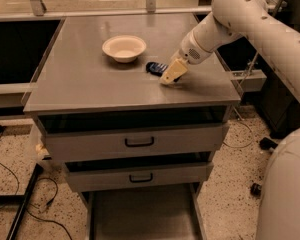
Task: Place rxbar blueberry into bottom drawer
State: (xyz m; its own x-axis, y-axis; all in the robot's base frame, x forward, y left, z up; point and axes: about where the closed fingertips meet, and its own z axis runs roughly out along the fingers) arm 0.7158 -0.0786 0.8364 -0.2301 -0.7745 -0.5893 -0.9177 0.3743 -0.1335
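Observation:
The rxbar blueberry (156, 67), a small dark blue wrapped bar, lies on the grey cabinet top (85, 84), right of a white bowl (124, 48). My gripper (171, 76) with tan fingers is down at the bar's right end, touching or just over it. The white arm reaches in from the upper right. The bottom drawer (142, 214), a wide shallow grey tray, is pulled out at the foot of the cabinet.
Two grey drawers with black handles, an upper one (139, 142) and a lower one (141, 177), sit slightly ajar below the top. Black cables (20, 194) and a stand leg lie on the speckled floor at left. My white base (285, 194) is at the lower right.

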